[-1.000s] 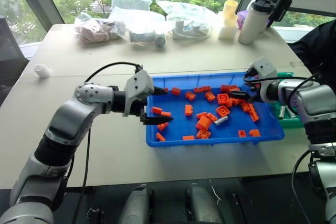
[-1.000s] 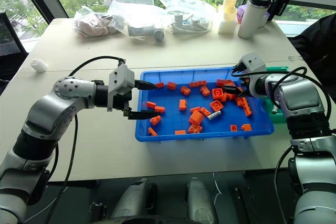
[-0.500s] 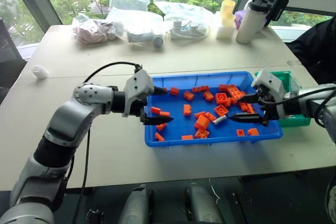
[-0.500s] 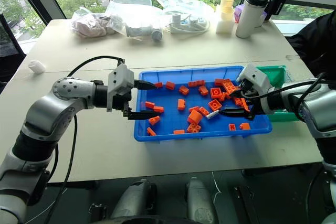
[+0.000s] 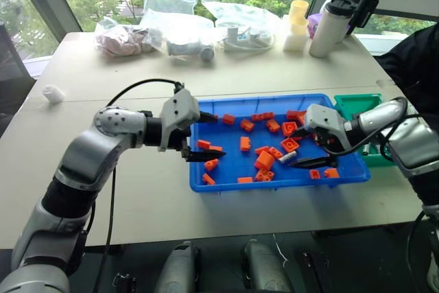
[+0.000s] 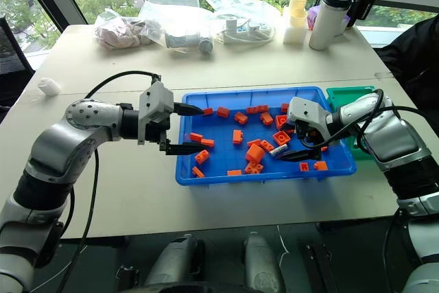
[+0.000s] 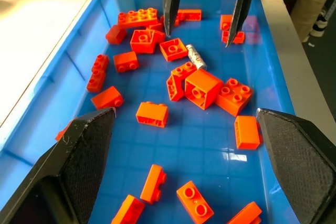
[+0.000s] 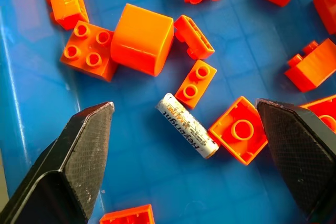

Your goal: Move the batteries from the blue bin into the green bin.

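Your right gripper (image 8: 186,145) hangs over the blue bin (image 5: 226,183), fingers spread wide to either side of a battery (image 8: 187,125) lying among orange bricks (image 8: 142,39) on the bin's floor. Your left gripper (image 5: 206,138) hovers at the bin's left end, fingers apart, empty. The green bin (image 5: 353,104) adjoins the blue bin's right end.

One silver-grey battery (image 8: 187,125) lies flat on the floor of the wide, shallow blue bin (image 5: 226,184), touching an orange brick (image 8: 195,84); the small, deeper green bin (image 5: 355,103) sits just beside the blue bin's right end.
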`<state>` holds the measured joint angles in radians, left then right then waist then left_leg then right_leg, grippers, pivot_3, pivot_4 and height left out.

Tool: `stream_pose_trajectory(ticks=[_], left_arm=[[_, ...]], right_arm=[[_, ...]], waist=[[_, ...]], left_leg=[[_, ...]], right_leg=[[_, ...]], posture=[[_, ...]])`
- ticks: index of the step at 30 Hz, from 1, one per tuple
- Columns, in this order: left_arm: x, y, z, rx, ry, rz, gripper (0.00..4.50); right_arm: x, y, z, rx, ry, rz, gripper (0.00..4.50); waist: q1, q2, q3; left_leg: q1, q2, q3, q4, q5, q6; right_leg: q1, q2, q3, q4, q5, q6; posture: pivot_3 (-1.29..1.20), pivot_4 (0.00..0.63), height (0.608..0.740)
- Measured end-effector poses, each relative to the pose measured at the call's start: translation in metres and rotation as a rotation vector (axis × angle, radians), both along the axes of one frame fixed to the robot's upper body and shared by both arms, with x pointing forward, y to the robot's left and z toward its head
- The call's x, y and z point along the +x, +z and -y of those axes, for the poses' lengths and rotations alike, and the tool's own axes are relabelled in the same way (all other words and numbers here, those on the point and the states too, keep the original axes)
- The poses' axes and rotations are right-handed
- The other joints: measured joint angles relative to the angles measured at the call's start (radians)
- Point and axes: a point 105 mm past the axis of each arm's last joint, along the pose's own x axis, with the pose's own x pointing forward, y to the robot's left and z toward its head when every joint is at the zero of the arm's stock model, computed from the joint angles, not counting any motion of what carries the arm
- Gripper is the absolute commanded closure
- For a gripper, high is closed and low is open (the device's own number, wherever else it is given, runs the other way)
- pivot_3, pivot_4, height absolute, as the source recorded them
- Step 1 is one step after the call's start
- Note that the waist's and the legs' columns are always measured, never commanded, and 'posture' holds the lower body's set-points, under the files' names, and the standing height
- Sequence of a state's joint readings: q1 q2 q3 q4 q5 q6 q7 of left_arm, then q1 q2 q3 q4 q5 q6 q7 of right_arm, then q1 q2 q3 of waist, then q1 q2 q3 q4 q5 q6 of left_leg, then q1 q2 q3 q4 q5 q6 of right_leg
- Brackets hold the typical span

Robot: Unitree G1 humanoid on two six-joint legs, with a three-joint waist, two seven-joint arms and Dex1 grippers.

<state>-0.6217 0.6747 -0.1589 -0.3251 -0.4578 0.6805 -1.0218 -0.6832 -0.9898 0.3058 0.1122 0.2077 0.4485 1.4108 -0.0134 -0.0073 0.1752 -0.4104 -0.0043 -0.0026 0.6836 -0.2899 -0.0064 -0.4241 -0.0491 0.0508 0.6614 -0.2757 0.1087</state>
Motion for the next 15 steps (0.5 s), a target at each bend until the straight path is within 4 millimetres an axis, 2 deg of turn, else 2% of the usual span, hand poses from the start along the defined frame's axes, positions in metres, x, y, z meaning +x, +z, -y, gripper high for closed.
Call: stream_pose_trajectory(ticks=[6,13,14,15], left_arm=[[-0.001,0.005,-0.001,-0.024,0.012,-0.007,0.0],[-0.004,0.005,0.0,-0.03,0.032,-0.005,0.0],[-0.004,0.005,0.0,-0.031,0.037,-0.009,0.0],[-0.004,0.004,0.0,-0.032,0.039,-0.011,0.0]], right_arm=[[0.002,-0.008,0.002,-0.048,0.088,-0.056,0.05],[0.01,-0.033,0.005,-0.08,0.137,-0.113,0.05],[0.011,-0.036,0.006,-0.094,0.149,-0.109,0.54],[0.013,-0.036,0.007,-0.115,0.164,-0.091,0.84]], waist=[[0.0,0.0,0.0],[-0.001,0.0,0.0],[-0.001,0.0,0.0],[-0.001,0.0,0.0]], left_leg=[[0.0,0.0,0.0,0.0,0.0,0.0],[0.0,0.0,0.0,0.0,0.0,0.0],[0.0,0.0,0.0,0.0,0.0,-0.001],[0.0,0.0,0.0,0.0,0.0,-0.001]], right_leg=[[0.0,0.0,0.0,0.0,0.0,0.0],[0.0,0.0,0.0,0.0,0.0,0.0],[0.0,0.0,0.0,0.0,0.0,0.0],[0.0,0.0,0.0,0.0,0.0,0.0]], posture=[[0.0,0.15,0.74],[0.0,0.15,0.74],[0.0,0.15,0.74],[0.0,0.15,0.74]])
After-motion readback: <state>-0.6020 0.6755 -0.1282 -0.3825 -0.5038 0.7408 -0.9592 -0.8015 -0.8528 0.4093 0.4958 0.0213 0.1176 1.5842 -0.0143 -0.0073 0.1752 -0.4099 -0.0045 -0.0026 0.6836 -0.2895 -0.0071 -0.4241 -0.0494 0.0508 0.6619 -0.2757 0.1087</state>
